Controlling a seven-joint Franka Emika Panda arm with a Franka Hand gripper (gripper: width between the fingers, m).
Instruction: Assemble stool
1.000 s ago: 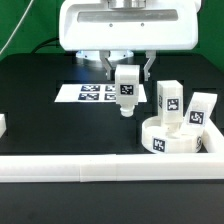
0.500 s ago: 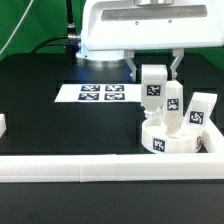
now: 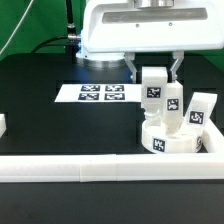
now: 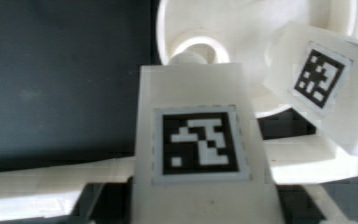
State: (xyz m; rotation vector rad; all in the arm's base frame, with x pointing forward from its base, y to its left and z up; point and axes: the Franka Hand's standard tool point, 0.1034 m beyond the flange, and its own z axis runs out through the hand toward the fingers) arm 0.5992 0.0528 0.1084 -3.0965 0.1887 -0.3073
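My gripper (image 3: 154,68) is shut on a white leg block (image 3: 153,93) with a black-and-white tag and holds it upright just above the round white seat disc (image 3: 166,141) at the exterior view's right. In the wrist view the held leg block (image 4: 201,130) fills the middle, over the seat disc (image 4: 220,30) and near one of its round sockets (image 4: 201,52). A second leg block (image 3: 173,101) stands upright on the disc right behind the held one and shows in the wrist view (image 4: 329,75). A third leg block (image 3: 201,110) stands tilted on the disc, further right.
The marker board (image 3: 93,94) lies flat on the black table behind and to the exterior view's left of the disc. A long white border rail (image 3: 90,168) runs along the front, close to the disc. A small white piece (image 3: 3,125) sits at the left edge.
Since one second ago my gripper has carried the leg block to the exterior view's right, from in front of the marker board to over the seat disc. It has moved only a little in the last half second.
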